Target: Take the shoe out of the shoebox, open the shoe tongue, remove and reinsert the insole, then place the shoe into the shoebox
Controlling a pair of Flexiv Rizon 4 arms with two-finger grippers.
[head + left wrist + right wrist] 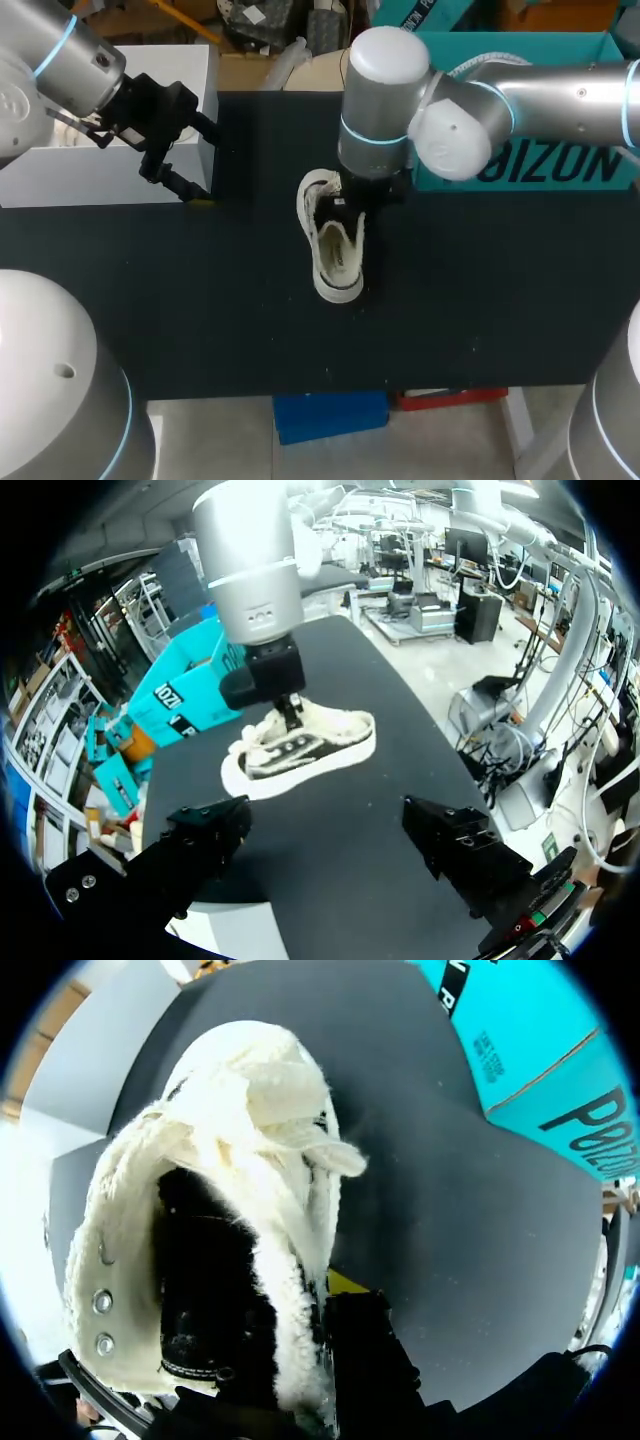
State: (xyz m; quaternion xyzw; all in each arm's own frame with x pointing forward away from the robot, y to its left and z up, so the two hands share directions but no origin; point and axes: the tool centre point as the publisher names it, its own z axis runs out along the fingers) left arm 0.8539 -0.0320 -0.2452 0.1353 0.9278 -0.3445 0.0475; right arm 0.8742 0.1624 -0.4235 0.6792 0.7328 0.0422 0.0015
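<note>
A white fleece-lined shoe [337, 250] lies on the black table [200, 300], toe toward the back edge. My right gripper [347, 205] comes straight down onto its rear opening. In the right wrist view one finger is inside the dark opening and the other, with a yellow tip [345, 1282], is outside. The gripper [310, 1310] is shut on the fleece side wall of the shoe [250, 1160]. My left gripper [205, 165] hangs open and empty at the white shoebox's [60, 170] right edge. From the left wrist, the shoe [300, 750] and the right gripper [290, 712] lie ahead of the open left gripper [330, 840].
A teal box [560, 170] stands at the back right behind my right arm. The white shoebox fills the back left corner. Bare black tabletop lies in front of the shoe and to both sides.
</note>
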